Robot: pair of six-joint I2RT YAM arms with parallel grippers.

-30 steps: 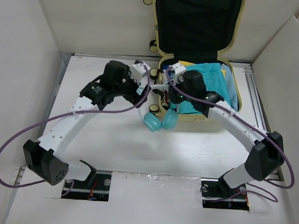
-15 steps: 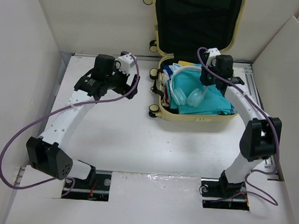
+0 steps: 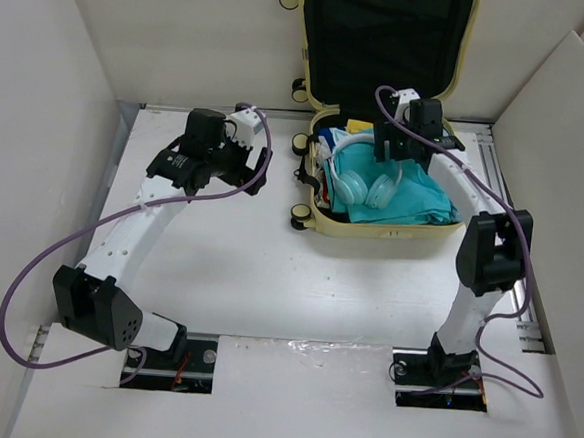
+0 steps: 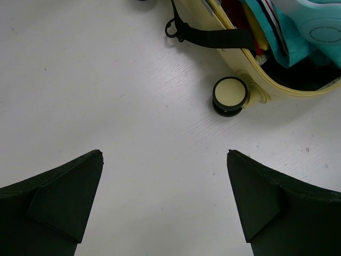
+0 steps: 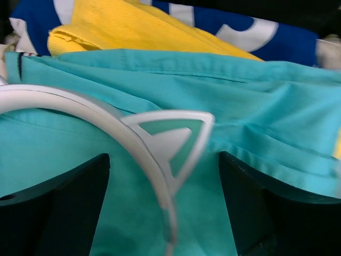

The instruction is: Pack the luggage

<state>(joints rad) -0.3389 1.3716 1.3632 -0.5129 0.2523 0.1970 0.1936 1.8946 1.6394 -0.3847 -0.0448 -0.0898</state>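
— Where's the luggage (image 3: 371, 229)?
— Far side of the table (image 3: 248, 276), lid up. The right gripper (image 5: 164, 158) straddles the headphones (image 3: 366, 187), jaws apart (apparently not touching). The left gripper (image 4: 165, 154) gapes empty nearby.

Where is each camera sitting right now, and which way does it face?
Top external: above, behind the bases, looking down at white table and open pale-yellow hard-shell suitcase; left arm, right arm visible.
Left wrist: looks down at table and cream suitcase wheel; open left claw frames it.
Right wrist: close above teal cloth and white-banded headphones; open right claw.
Shared: top and right wrist see the headphones.
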